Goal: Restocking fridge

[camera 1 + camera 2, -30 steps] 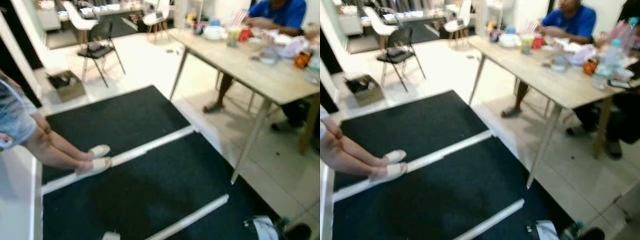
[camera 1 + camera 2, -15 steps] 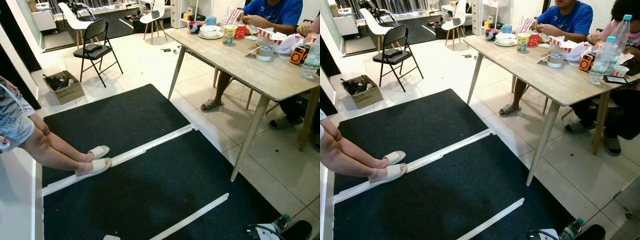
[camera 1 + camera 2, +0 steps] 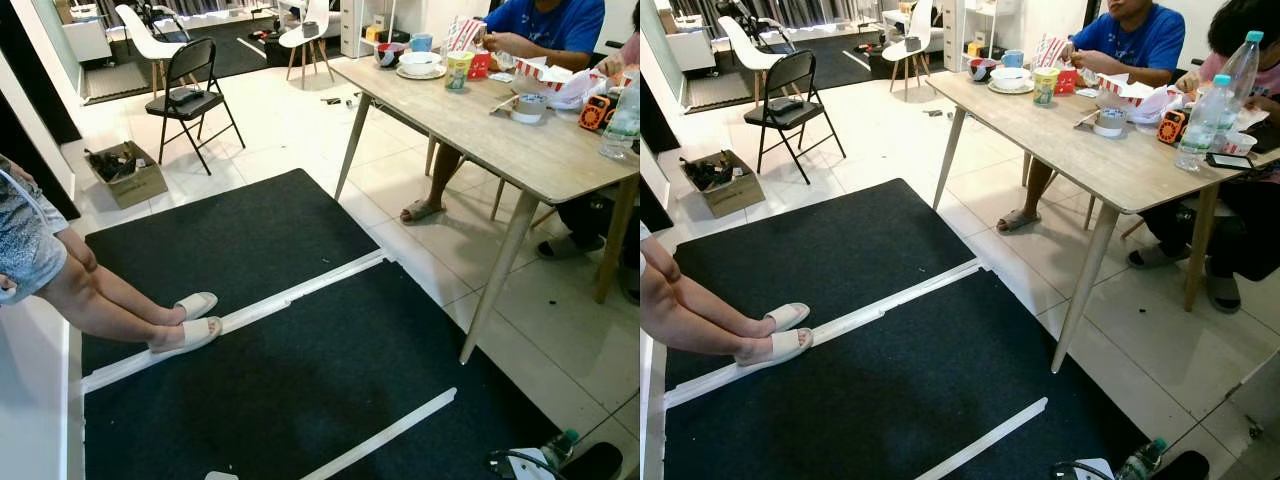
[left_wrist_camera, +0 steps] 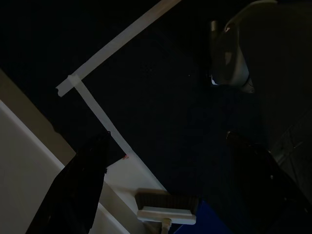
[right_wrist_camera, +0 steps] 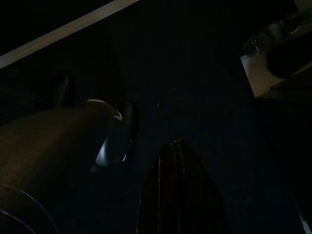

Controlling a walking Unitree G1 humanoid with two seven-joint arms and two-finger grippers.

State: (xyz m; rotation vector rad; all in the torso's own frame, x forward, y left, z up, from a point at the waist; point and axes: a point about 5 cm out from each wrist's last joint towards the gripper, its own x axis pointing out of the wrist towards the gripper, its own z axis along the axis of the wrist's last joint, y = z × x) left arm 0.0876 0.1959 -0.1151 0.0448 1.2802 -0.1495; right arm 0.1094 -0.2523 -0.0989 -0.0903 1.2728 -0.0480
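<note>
A clear plastic bottle (image 3: 1137,462) with a green cap lies on the floor at the bottom right, beside a white object with a black cable (image 3: 522,462). The same bottle (image 5: 265,39) appears faintly in the dark right wrist view. My left gripper (image 4: 165,195) hangs open over the black mat, with its fingers (image 4: 73,195) far apart and nothing between them. My right gripper (image 5: 179,195) hangs shut above the mat, holding nothing.
Two black mats (image 3: 300,370) edged with white strips (image 3: 270,305) cover the floor ahead. A person's legs in white slippers (image 3: 185,320) rest at the left. A wooden table (image 3: 1080,140) with seated people stands at the right; a black folding chair (image 3: 195,95) and cardboard box (image 3: 125,170) stand farther back.
The blur from one second ago has gone and the view has shifted slightly. Nothing in the room has visibly moved.
</note>
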